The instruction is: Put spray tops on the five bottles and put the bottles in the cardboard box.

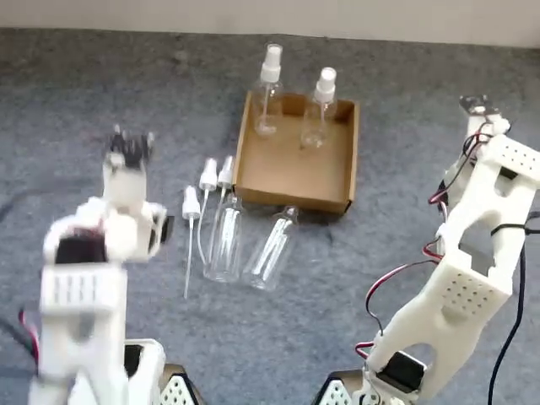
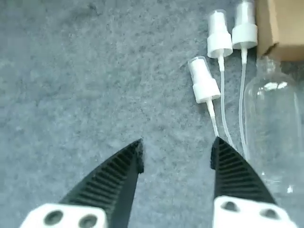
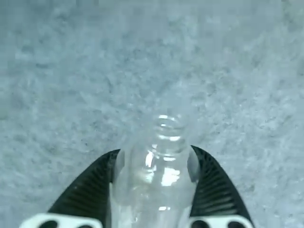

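**Right tool pinching a bare bottle, two of five boxed**

Right tool is clamping the bare bottle around its shoulder, with the open neck poking out past the fingertips over the grey tabletop. No sprayer is sitting on it yet.

Left tool is hanging half open with nothing in it. It's moving above the tabletop, a little to the left of the nearest of the three loose spray tops. Those three are lying side by side just left of the cardboard box, going by the high view.

Progress-wise, I'm counting two capped bottles standing upright at the far end of the box, so those two are looking finished. Two more empty bottles are lying on their sides just in front of the box, next to the loose tops, with nothing fitted on their necks.

So I'm calling it two out of five. Three bottles are waiting for tops and three tops are lying free, so the numbers are matching up nicely.

My guess is the step in hand is pairing the held bottle with one of those tops, since the left tool is moving close to them. After that, each bottle is going to need fitting and then dropping into the box, where plenty of bare floor is showing.
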`<state>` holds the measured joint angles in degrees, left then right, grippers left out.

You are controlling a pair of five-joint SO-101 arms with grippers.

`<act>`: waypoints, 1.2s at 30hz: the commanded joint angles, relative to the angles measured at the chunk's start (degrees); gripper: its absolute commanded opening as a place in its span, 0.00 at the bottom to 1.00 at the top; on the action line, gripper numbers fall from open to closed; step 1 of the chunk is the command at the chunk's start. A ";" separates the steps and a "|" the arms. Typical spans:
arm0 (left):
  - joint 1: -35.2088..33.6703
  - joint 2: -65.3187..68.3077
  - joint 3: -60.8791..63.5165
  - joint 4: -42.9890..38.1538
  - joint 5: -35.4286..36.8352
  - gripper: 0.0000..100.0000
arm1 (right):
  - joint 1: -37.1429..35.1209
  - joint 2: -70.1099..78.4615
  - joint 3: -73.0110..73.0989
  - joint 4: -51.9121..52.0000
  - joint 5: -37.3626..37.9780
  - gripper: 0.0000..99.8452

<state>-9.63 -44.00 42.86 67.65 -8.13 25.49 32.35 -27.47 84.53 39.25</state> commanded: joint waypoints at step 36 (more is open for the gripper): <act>4.97 61.67 -36.62 0.18 4.75 0.06 | 2.86 -1.36 8.75 -5.14 6.77 0.13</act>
<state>-3.65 18.77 6.90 68.00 -3.21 27.78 32.35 -17.71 75.12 45.41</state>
